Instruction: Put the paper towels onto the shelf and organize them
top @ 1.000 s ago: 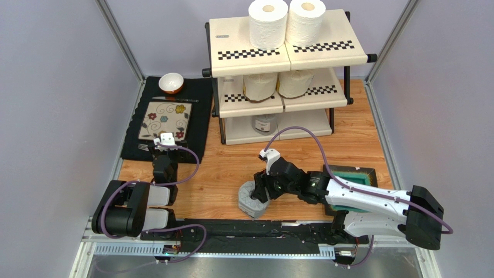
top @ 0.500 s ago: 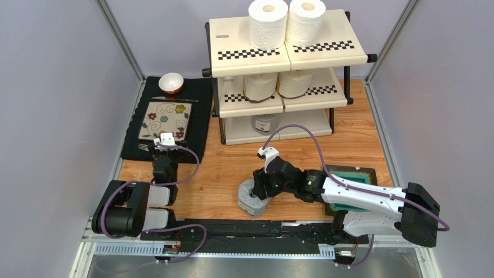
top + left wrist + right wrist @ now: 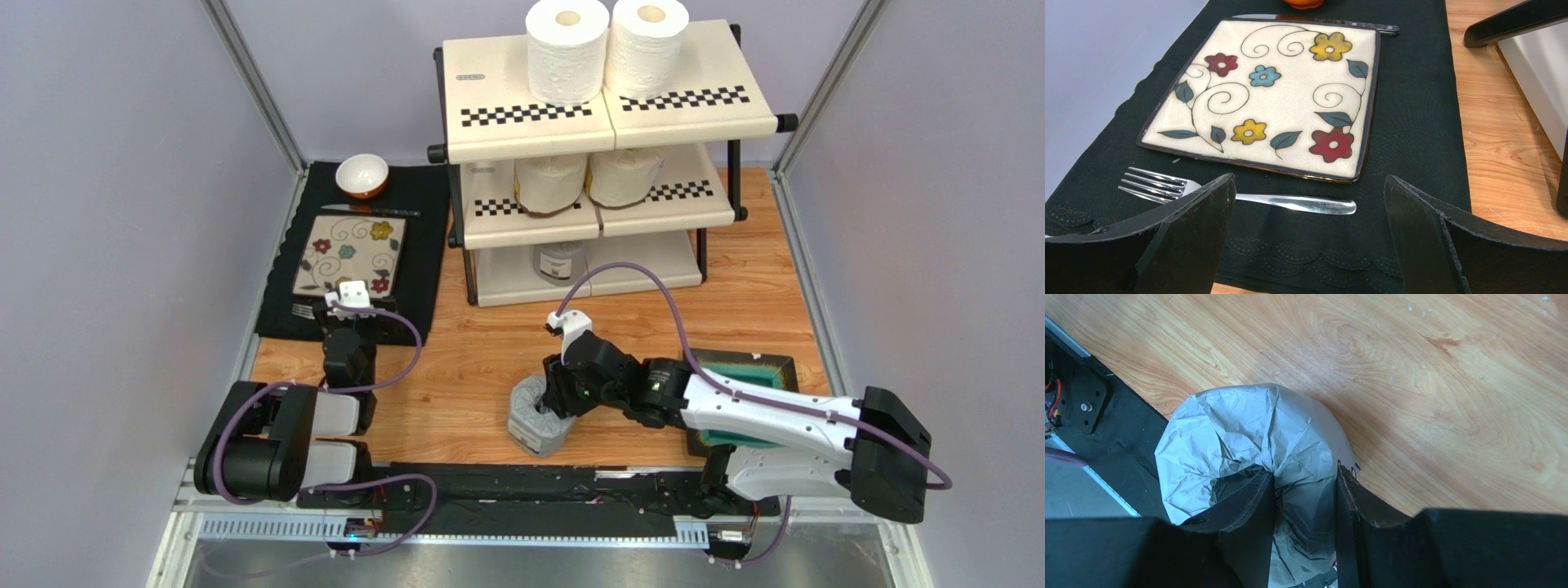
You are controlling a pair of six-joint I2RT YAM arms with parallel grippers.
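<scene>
The shelf (image 3: 491, 76) stands at the back centre. Two white paper towel rolls (image 3: 568, 49) (image 3: 648, 45) stand on its top tier. Two cream-wrapped rolls (image 3: 550, 181) (image 3: 626, 174) stand on the middle tier. A grey-wrapped roll (image 3: 561, 261) shows on the bottom tier. Another grey-wrapped roll (image 3: 535, 417) (image 3: 1241, 435) stands on the table near the front edge. My right gripper (image 3: 555, 395) (image 3: 1303, 490) is shut on its wall, one finger in the centre hole and one outside. My left gripper (image 3: 350, 300) (image 3: 1309, 208) is open and empty over the black mat.
A black mat (image 3: 423, 245) at the left holds a floral square plate (image 3: 350, 252) (image 3: 1272, 92), a fork (image 3: 1247, 197), a knife (image 3: 1321, 23) and a small white-and-orange bowl (image 3: 362, 175). A green-lined black tray (image 3: 751, 370) lies under my right arm. Grey walls enclose the table.
My right gripper has shifted the grey-wrapped roll slightly. The left arm has not moved.
</scene>
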